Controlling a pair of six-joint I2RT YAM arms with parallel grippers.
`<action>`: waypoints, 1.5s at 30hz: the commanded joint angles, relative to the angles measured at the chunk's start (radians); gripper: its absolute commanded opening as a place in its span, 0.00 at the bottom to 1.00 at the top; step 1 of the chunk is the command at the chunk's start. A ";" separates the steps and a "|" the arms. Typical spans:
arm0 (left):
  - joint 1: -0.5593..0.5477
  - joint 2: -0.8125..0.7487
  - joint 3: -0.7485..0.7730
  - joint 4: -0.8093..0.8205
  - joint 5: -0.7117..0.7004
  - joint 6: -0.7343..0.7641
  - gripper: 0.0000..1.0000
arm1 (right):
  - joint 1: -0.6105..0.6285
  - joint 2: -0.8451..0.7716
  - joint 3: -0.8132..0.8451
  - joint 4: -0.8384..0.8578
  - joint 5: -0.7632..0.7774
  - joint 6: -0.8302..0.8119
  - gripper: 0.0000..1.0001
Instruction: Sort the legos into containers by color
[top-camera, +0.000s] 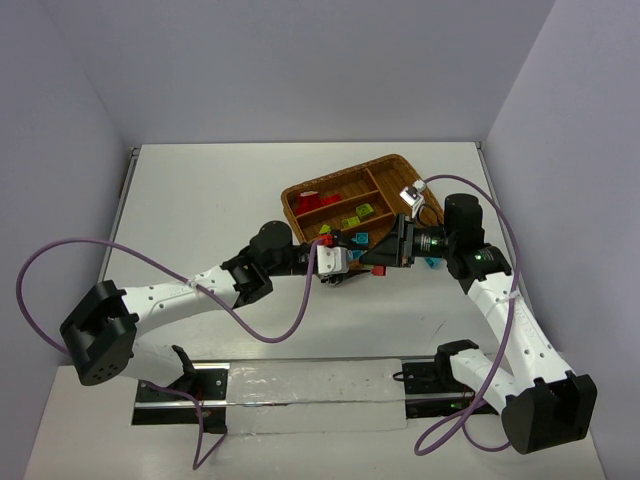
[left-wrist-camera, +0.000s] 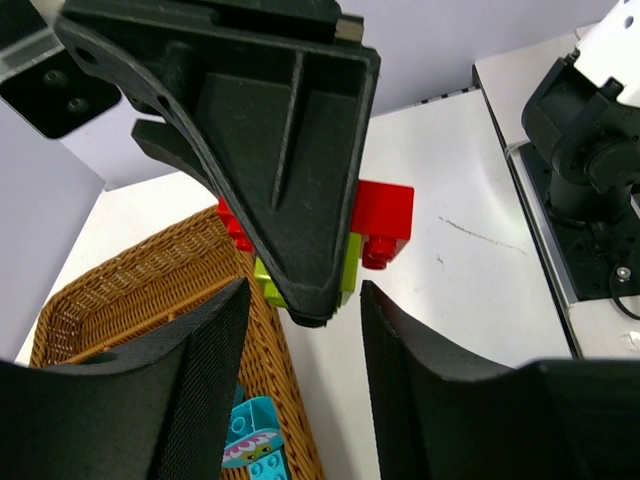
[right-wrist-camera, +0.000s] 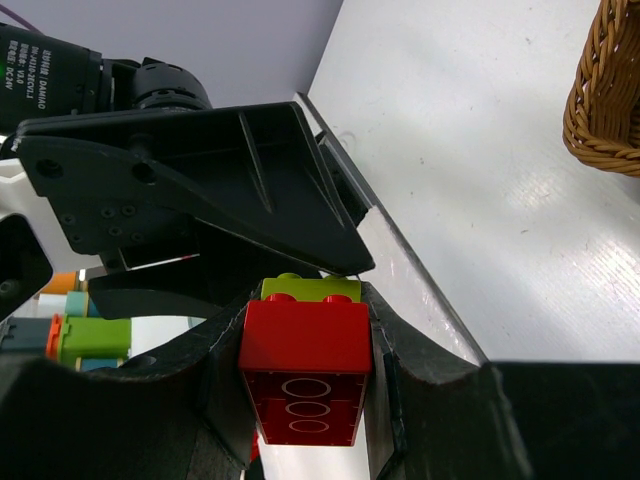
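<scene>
A red brick (right-wrist-camera: 305, 352) stuck to a green brick (right-wrist-camera: 310, 288) is clamped in the right gripper (right-wrist-camera: 305, 330), by the near rim of the tray (left-wrist-camera: 130, 280). The left gripper (left-wrist-camera: 302, 300) is set narrowly about the green one; whether it is pinched cannot be told. Pulling the pair apart is judged the next need, then sorting. Room is crowded by both sets of fingers, and loose bricks (top-camera: 430, 262) lie in the tray.

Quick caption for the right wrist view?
Right pincer grips a red brick joined to a yellow-green brick, left pincer opposite.
</scene>
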 joint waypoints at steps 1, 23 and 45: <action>-0.007 -0.004 0.056 0.070 0.021 -0.009 0.56 | 0.009 -0.021 0.011 0.039 -0.025 0.013 0.00; -0.007 0.020 0.081 0.028 0.025 -0.029 0.00 | 0.014 -0.015 0.002 0.034 -0.014 0.017 0.30; -0.005 -0.009 -0.035 0.050 -0.029 -0.080 0.00 | 0.003 -0.015 0.060 -0.071 0.078 -0.037 0.97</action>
